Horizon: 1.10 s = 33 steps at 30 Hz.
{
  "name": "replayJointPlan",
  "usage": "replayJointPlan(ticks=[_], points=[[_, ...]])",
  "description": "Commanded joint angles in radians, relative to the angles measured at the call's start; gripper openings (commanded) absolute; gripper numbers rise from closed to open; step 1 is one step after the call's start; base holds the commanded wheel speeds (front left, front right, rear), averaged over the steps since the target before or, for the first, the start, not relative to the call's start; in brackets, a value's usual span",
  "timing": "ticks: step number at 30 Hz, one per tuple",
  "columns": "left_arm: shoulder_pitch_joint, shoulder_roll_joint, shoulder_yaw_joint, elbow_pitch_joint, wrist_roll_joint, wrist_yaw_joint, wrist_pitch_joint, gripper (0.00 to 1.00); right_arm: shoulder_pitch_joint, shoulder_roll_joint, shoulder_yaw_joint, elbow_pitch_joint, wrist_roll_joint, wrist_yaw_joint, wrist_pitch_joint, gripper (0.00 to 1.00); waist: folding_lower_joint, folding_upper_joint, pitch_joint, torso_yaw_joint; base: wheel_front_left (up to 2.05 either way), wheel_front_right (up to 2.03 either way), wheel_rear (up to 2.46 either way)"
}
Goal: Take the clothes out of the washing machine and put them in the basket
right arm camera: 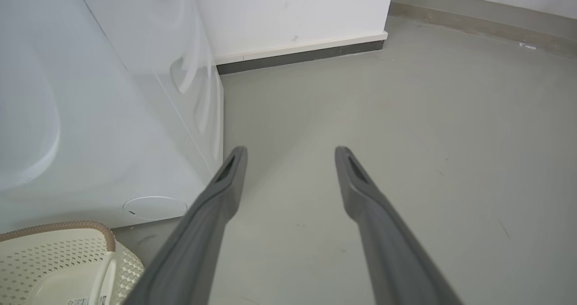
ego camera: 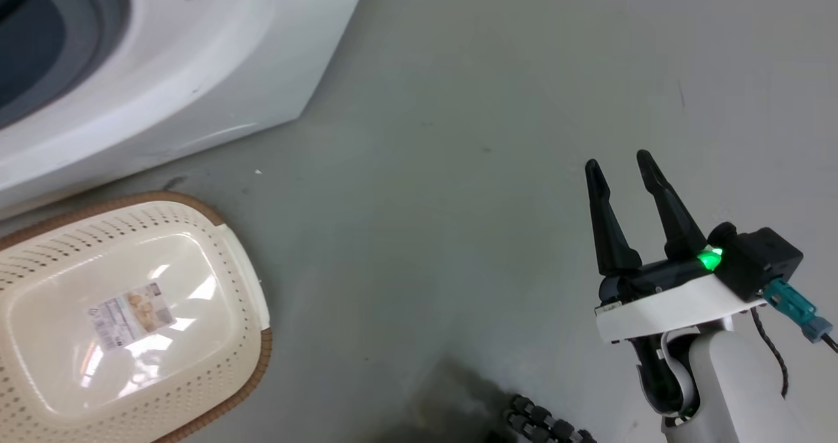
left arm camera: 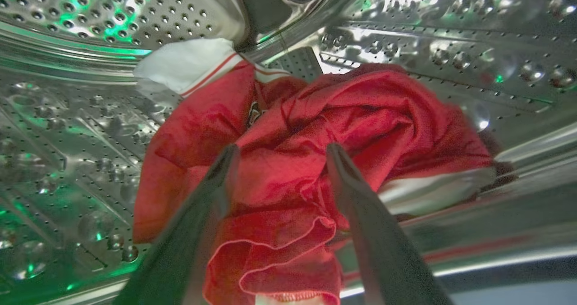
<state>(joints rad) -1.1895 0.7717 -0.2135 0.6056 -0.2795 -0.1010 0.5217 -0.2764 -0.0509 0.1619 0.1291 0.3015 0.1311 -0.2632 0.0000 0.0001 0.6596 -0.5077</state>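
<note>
Inside the washing machine's steel drum (left arm camera: 67, 129) lie the clothes (left arm camera: 288, 129), a heap of red fabric with white panels (left arm camera: 189, 64). My left gripper (left arm camera: 281, 154) is open in the drum, its two fingers spread over the red heap, nothing pinched between them. The washing machine (ego camera: 196, 57) stands at the upper left of the head view, with its grey-rimmed porthole (ego camera: 78, 44) at the corner. The cream basket (ego camera: 118, 312) with a brown rim sits on the floor in front of it, with no clothes inside. My right gripper (ego camera: 619, 161) hangs open over bare floor, far right of the basket.
Grey floor (ego camera: 458, 168) spreads between the machine and my right arm. A white wall with a dark skirting (right arm camera: 297, 55) runs behind the machine's side (right arm camera: 112, 116). The basket corner (right arm camera: 58, 260) shows low left in the right wrist view. A ribbed black cable (ego camera: 543, 423) lies at the bottom.
</note>
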Motion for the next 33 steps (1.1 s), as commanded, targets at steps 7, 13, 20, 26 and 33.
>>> replayJointPlan(ticks=[7, 13, 20, 26, 33], points=[[-0.126, 0.042, -0.046, 0.027, 0.003, -0.016, 0.229, 1.00, -0.032, 0.001, 0.036, -0.003, 0.032, -0.001, -0.002, 1.00, 0.0000, -0.0001, 0.070, -0.047, 0.00, 0.00, 0.00], [-0.153, 0.065, -0.084, 0.012, -0.012, -0.023, 0.411, 1.00, -0.037, 0.001, 0.044, -0.002, 0.047, -0.001, -0.002, 1.00, 0.0000, -0.0001, 0.096, -0.052, 0.00, 0.00, 0.00], [-0.133, 0.077, -0.109, -0.007, -0.033, -0.019, 0.573, 1.00, -0.037, 0.001, 0.037, -0.024, 0.055, -0.001, -0.002, 1.00, 0.0000, -0.0001, 0.123, -0.049, 0.00, 0.00, 0.00], [-0.104, 0.080, -0.102, -0.039, -0.055, 0.012, 0.647, 0.32, -0.036, 0.001, 0.033, -0.026, 0.054, -0.001, -0.002, 1.00, 0.0000, -0.0001, 0.131, -0.049, 0.00, 0.00, 0.00], [-0.104, 0.106, -0.081, -0.130, -0.021, 0.069, 0.516, 0.00, -0.046, 0.001, 0.037, -0.020, 0.061, -0.001, -0.002, 1.00, 0.0000, -0.0001, 0.136, -0.053, 0.00, 0.00, 0.00]])
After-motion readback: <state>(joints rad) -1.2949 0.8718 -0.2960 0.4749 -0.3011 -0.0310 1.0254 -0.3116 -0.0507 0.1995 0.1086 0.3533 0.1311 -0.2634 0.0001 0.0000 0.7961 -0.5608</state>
